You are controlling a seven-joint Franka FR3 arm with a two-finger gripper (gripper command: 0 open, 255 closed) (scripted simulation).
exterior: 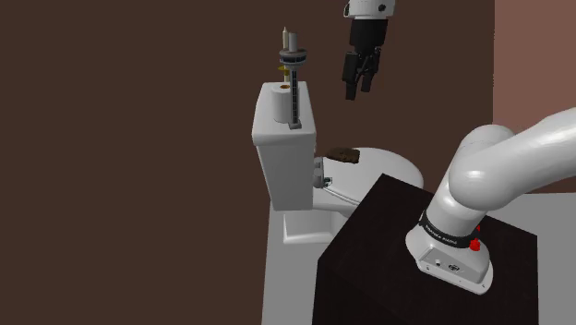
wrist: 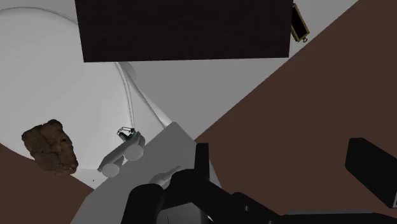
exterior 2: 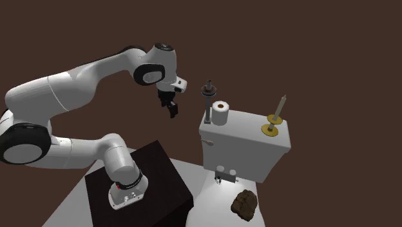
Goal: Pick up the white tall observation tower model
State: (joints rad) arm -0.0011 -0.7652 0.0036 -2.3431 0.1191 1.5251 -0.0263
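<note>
1. On the toilet tank (exterior: 286, 162), at the shoulder view's left, you see a white paper roll (exterior: 277, 106) standing upright at the lid's left end.
2. Just to the right of the roll stands the observation tower model (exterior: 294, 100), upright on the tank lid. It is drawn dark grey rather than white, a thin shaft with a disc near its top, and it stands apart from your tool.
3. Above the tower's top in that view rises a pale candle (exterior: 288, 39). The second exterior view places it in a gold holder (exterior 2: 269, 129) at the tank's other end, well apart from the tower.
4. Further right and lower, a brown lumpy object (exterior: 343, 154) rests on the toilet lid (exterior: 392, 171), just in front of the tank.
5. Your gripper (exterior: 358, 92) hangs in the air over the toilet lid, to the right of the tower and about level with its upper part, pointing down. In the wrist view its fingers (wrist: 201, 167) stand spread with no load between them, so the tool is released.
6. At the shoulder view's lower right you have the dark box stand (exterior: 369, 258), with the white arm (exterior: 503, 171) rising from it.
</note>
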